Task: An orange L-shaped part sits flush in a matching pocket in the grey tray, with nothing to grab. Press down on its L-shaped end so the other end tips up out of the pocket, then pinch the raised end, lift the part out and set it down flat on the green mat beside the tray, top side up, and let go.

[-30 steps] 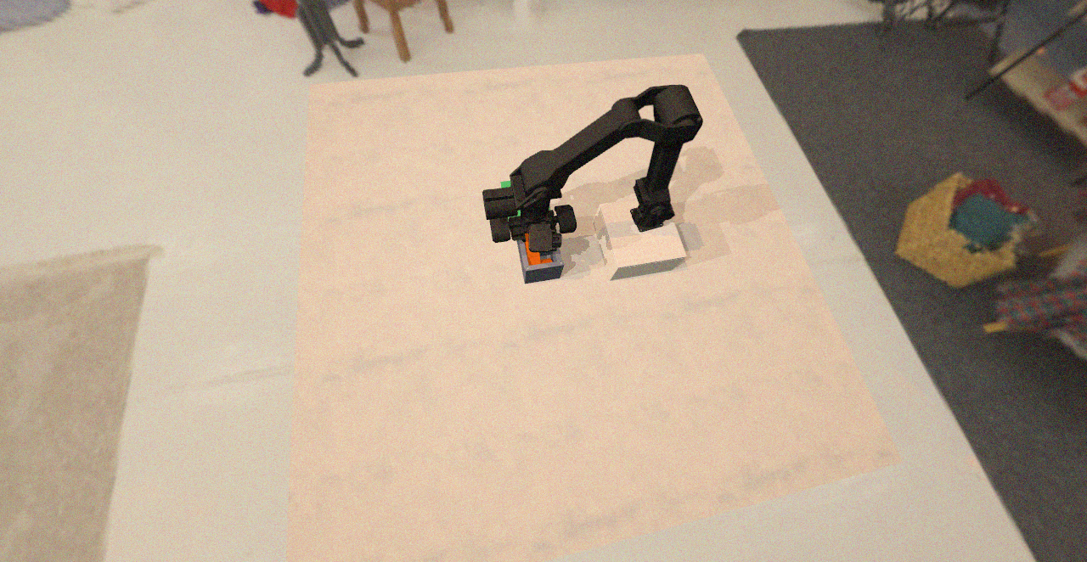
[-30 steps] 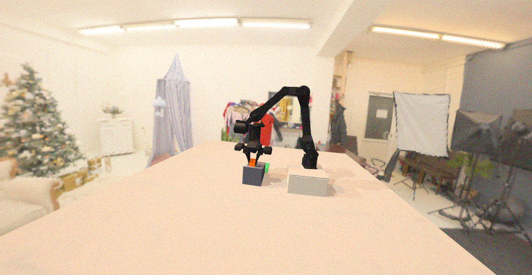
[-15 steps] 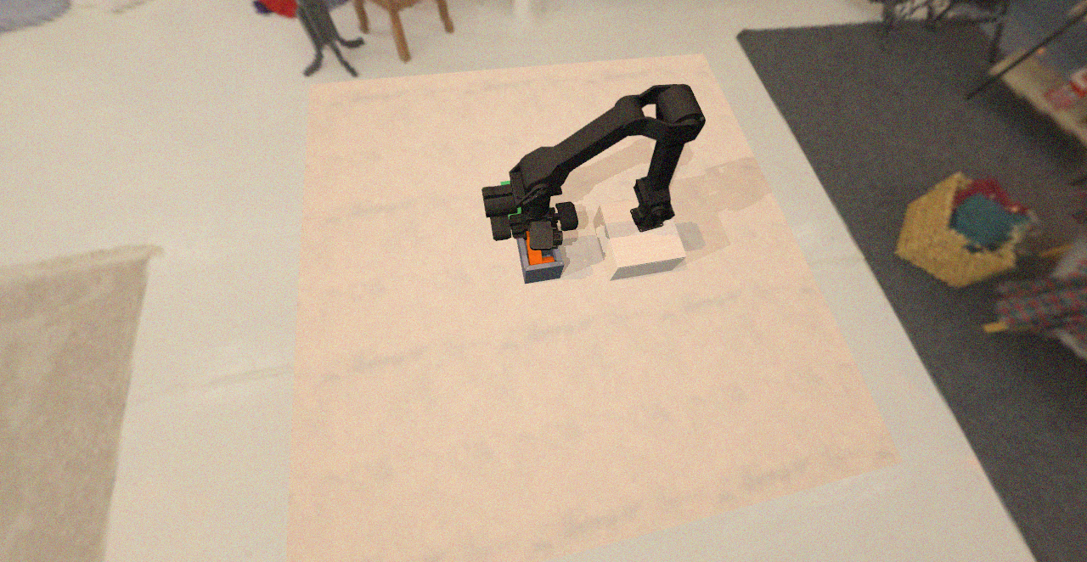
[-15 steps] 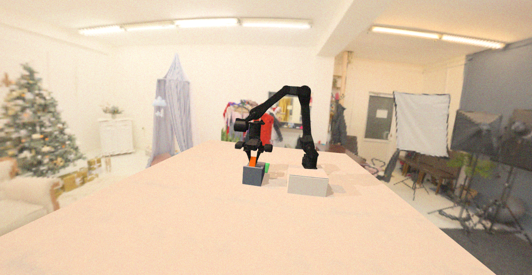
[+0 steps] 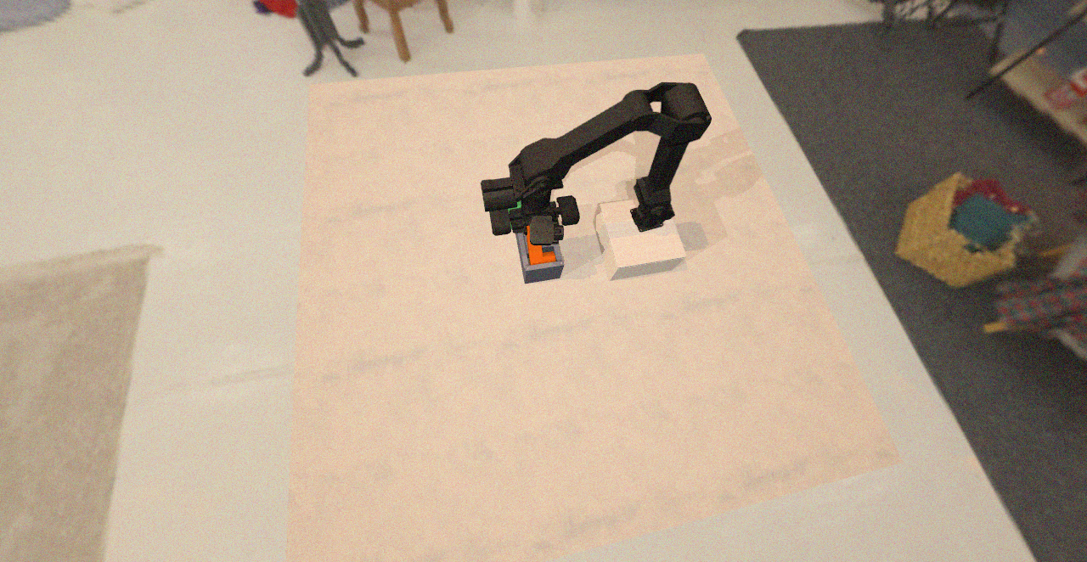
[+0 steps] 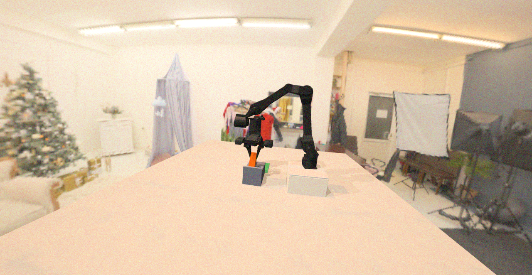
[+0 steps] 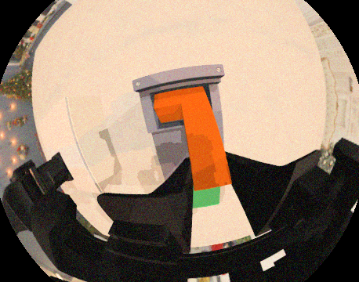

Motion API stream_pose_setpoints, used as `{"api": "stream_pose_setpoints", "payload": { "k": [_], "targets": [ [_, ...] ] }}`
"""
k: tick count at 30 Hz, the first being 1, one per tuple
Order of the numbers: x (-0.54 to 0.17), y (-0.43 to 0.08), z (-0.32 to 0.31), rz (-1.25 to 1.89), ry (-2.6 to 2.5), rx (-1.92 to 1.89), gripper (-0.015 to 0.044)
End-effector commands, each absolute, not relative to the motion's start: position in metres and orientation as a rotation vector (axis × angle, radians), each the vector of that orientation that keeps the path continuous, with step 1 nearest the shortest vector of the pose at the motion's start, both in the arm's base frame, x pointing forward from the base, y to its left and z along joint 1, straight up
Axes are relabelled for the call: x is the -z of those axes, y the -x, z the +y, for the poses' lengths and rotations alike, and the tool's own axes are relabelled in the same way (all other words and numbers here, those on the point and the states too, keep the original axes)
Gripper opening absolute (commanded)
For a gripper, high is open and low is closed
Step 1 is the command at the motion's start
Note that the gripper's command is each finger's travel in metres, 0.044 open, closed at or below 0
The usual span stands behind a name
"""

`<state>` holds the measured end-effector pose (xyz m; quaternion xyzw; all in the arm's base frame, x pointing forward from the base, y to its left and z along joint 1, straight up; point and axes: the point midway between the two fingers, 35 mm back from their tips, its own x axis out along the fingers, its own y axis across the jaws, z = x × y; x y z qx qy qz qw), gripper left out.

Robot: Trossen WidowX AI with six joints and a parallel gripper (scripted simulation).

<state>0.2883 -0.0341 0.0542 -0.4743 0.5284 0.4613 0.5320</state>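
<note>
The orange L-shaped part is tilted steeply. Its straight end is raised, and its L-shaped end is low in the pocket of the grey tray. My gripper is shut on the raised end, with one finger on each side. The green mat lies beyond the tray, below the raised end in the wrist view. In the top view the arm hides most of the mat and the fingertips.
A pale block stands to the right of the tray in the top and exterior views, with the arm's base on it. The tray's end wall stands close around the part's L-shaped end. The arm reaches over from the right.
</note>
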Motion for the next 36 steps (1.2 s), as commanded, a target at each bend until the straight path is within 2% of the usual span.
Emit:
{"api": "stream_pose_setpoints", "payload": {
  "k": [1,36],
  "targets": [
    [-0.065,-0.29,-0.033,1.242,1.136,-1.094,0.0],
    [-0.109,-0.288,-0.033,1.242,1.136,-1.094,0.0]
  ]
}}
